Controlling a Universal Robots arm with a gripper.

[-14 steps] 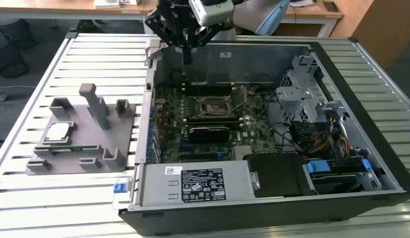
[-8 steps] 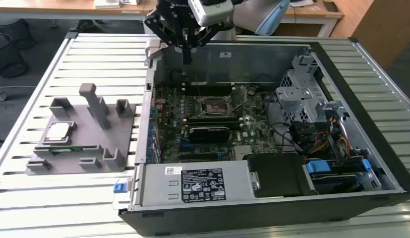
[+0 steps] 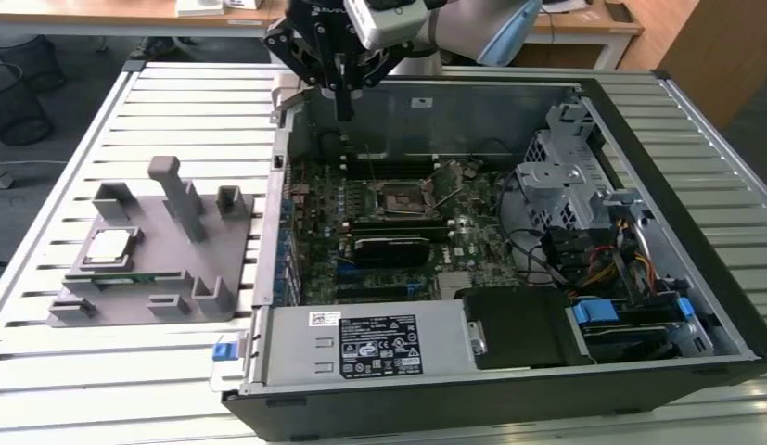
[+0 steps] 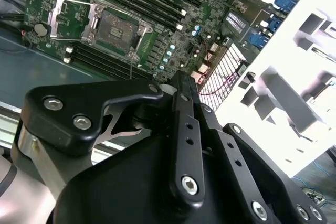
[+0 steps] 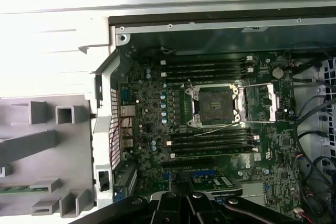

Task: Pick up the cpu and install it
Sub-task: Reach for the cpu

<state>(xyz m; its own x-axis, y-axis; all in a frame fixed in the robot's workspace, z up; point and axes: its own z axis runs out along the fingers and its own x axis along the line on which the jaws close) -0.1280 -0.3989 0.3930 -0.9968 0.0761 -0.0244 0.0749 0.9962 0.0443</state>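
The cpu (image 3: 108, 246), a small silver square with a pale rim, lies flat on the grey holder (image 3: 154, 278) on the exterior view's left, outside the computer case. My gripper (image 3: 346, 117) hangs over the far edge of the open case, well away from the cpu, with its fingers shut together and nothing held. The black socket (image 3: 400, 197) on the green motherboard is empty. In both wrist views the socket (image 5: 215, 106) (image 4: 115, 27) has its metal frame (image 5: 260, 103) flipped open beside it. The gripper's black linkage (image 4: 184, 145) fills the near part of the second wrist view.
The case's walls (image 3: 279, 185) stand around the motherboard. A drive cage and cables (image 3: 568, 204) crowd the exterior view's right, a power supply (image 3: 358, 343) the near side. A green memory stick (image 3: 111, 278) lies in the holder. The slatted table (image 3: 172, 111) carries everything.
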